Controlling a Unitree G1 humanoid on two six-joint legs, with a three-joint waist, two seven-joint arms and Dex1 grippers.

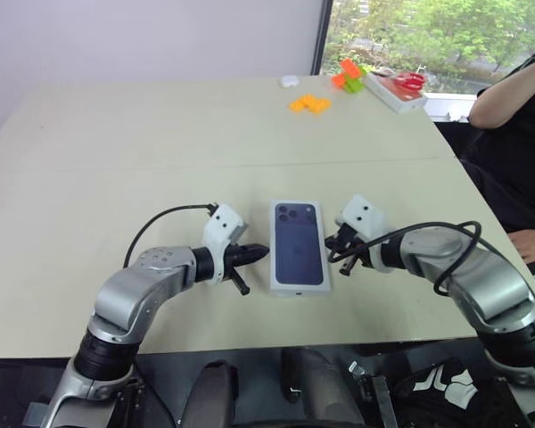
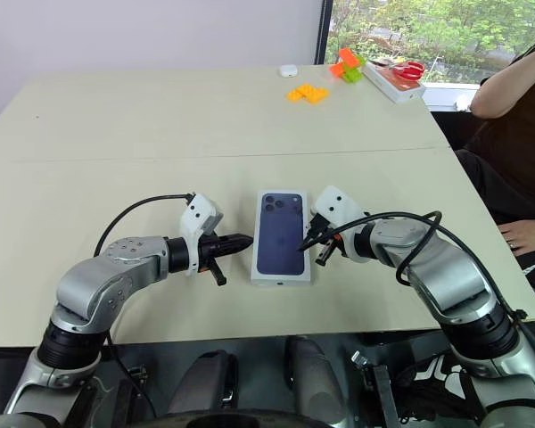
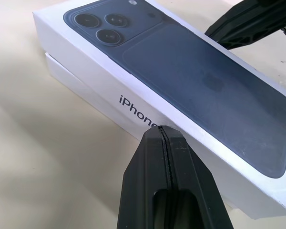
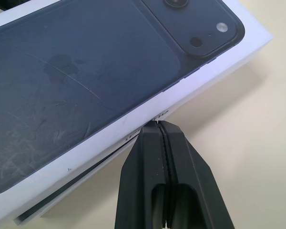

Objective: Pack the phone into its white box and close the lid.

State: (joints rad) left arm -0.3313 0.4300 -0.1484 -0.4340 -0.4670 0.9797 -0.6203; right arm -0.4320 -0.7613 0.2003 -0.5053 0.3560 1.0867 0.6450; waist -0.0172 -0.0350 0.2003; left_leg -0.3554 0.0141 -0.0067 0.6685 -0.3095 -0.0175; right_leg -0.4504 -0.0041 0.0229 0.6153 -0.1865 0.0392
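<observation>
Beige table (image 1: 116,152) stretches wide around the lid (image 1: 300,242), which I see sitting on the white box (image 3: 81,88) near the table's front edge. I cannot see the phone, so I judge it packed inside. In the wrist views the lid rides a little high, with a strip of box showing under it, so a last press down may remain. My left gripper (image 1: 257,253) is just left of the lid, fingers pinched together on nothing; my right gripper (image 1: 335,243) is just right of it, likewise closed and empty. Beyond the lid lie orange blocks (image 1: 309,103), far back, with a person's arm (image 1: 508,94) at the right.
</observation>
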